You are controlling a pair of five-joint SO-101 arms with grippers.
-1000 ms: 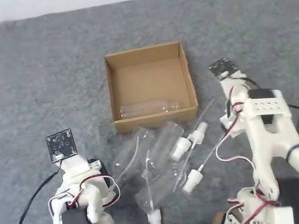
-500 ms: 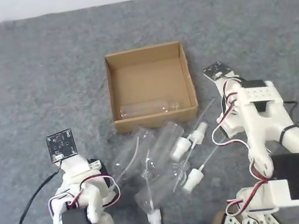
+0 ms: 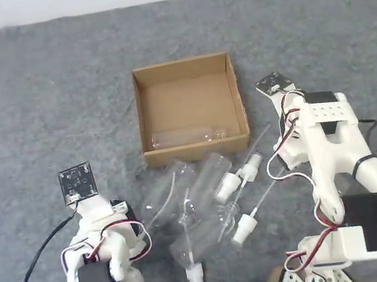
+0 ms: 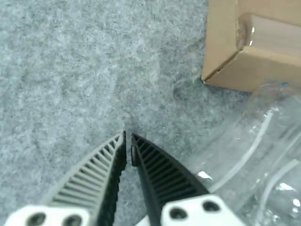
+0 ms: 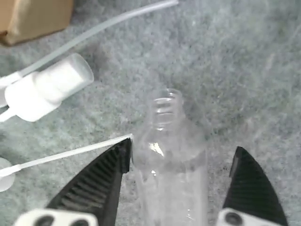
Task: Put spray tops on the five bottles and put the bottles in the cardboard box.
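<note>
high view: a cardboard box (image 3: pixel 142 120) stands open on the grey carpet (image 3: pixel 35 102), with one clear bottle (image 3: pixel 182 138) lying inside along its near wall. loose bottles (image 3: pixel 184 196) and white spray tops (image 3: pixel 242 228) lie in a heap just in front of the box, between the left arm (image 3: pixel 99 274) and the right arm (image 3: pixel 333 152). the right arm leans forward near the box's corner. left wrist view: the left claw (image 4: pixel 128 136) is closed. its two fingers meet at the tips with nothing between them, low over bare carpet. a corner of the box lies ahead of the claw and off to one side, well apart from the tips. clear bottles from the heap, one with a tube visible inside, lie just beside one finger. right wrist view: the right claw (image 5: pixel 183 146) is spread wide. an uncapped bottle (image 5: pixel 167 188) lies on the carpet between its fingers, threaded neck pointing away from the claw. the bottle sits close against one finger and apart from the other; whether it touches the near finger cannot be told. a spray top (image 5: pixel 47 89) with a long tube lies just beyond that finger's tip, and the box's corner lies farther ahead.
</note>
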